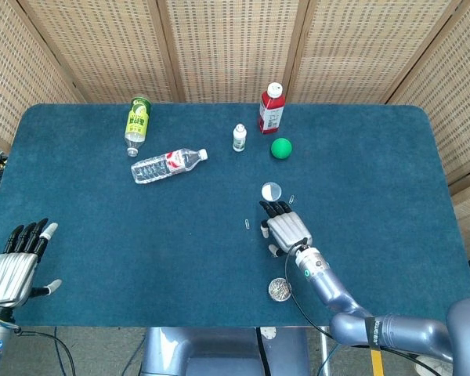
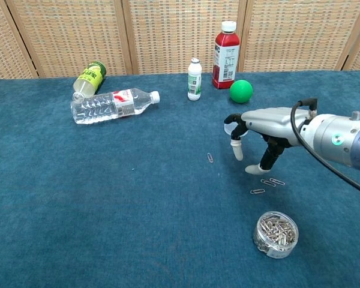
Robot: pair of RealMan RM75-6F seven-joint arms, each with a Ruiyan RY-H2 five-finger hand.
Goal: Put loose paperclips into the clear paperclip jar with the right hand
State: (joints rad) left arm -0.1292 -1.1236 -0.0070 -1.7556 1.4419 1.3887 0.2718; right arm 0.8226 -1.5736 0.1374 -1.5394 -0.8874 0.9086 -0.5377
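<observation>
Near front edge: clear paperclip jar (image 2: 276,234) upright, lidless, paperclip-filled.

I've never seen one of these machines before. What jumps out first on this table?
The silvery right hand draws the eye, poised palm down with fingers spread over the blue table, a few loose paperclips lying just beneath it. Near the front edge stands a small clear paperclip jar, already packed with clips. At the back, a red bottle stands beside a bright green ball.
</observation>
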